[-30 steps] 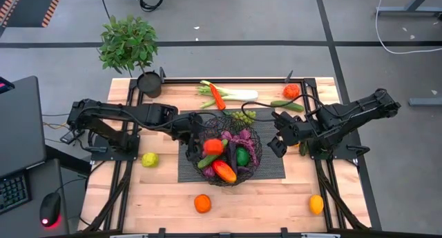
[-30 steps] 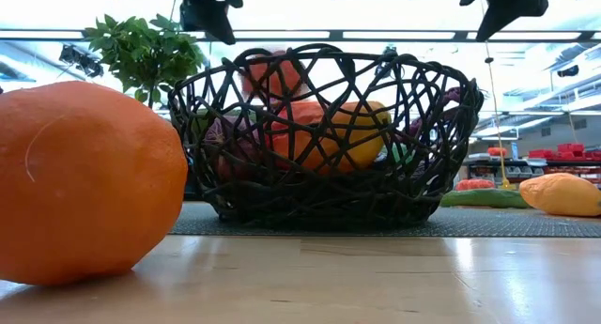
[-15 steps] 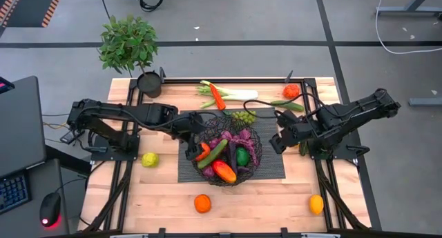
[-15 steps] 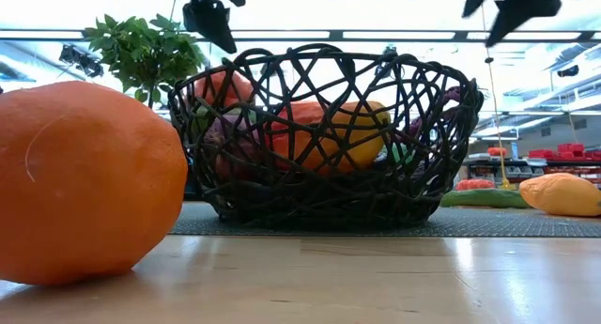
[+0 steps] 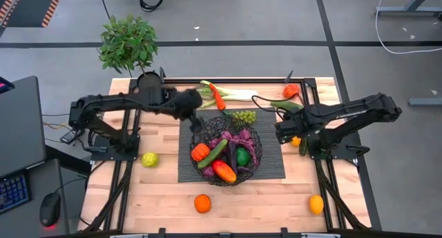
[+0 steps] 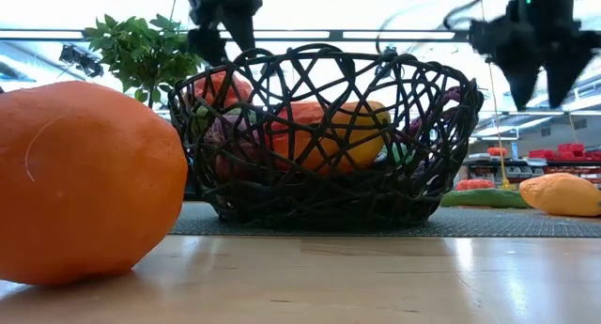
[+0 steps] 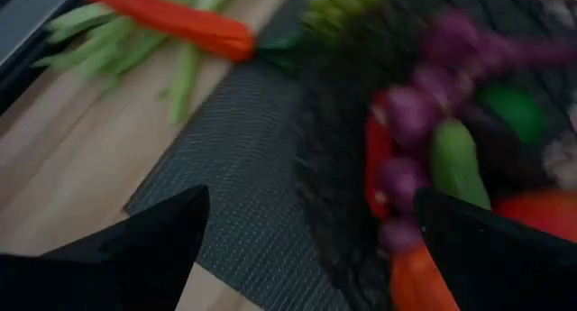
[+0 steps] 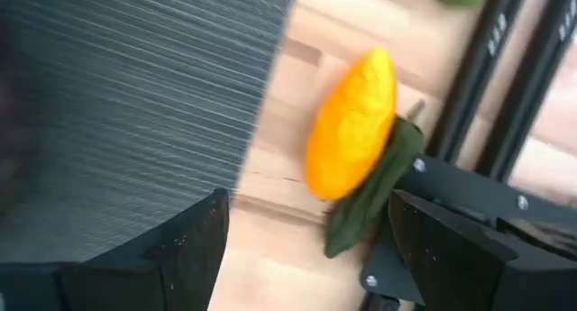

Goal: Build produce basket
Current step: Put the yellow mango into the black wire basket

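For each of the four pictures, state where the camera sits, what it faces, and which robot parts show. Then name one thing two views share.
High: overhead, facing down; both arms, basket.
Low: table height, facing across; orange near, grippers above.
Left wrist: on left arm; open left gripper over mat, red pepper.
Right wrist: on right arm; open right gripper, yellow fruit.
Shared: basket, high and low.

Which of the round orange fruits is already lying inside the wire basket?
The orange at the left inside the basket. The other orange one lies on bare wood near the table's front edge.
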You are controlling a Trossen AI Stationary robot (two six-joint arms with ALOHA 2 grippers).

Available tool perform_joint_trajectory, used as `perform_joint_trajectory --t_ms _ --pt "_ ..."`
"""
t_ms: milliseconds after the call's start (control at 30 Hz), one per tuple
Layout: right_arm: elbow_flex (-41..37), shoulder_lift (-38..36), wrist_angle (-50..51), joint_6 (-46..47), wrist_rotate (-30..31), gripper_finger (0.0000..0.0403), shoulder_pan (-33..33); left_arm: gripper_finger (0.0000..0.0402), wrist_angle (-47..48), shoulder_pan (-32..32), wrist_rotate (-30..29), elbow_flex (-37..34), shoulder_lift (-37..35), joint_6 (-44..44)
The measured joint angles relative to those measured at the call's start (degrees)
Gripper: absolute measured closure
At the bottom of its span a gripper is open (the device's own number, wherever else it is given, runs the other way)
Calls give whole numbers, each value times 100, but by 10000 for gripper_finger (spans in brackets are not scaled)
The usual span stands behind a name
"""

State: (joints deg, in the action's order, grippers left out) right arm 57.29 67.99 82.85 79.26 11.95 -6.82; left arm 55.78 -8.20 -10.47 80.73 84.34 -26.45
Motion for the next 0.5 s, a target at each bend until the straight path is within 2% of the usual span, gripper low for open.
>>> perform_joint_trajectory --t_ms 200,333,500 --pt "-852 -1 -537 22 -176 93 427 5 -93 -522 213 0 -1 -1019" --pt "-1281 -1 -1035 -15 -115 90 715 5 -99 -630 533 0 -1 -1067" --pt "-1738 -1 -1371 -131 20 93 1058 5 2 -626 587 0 -1 -758"
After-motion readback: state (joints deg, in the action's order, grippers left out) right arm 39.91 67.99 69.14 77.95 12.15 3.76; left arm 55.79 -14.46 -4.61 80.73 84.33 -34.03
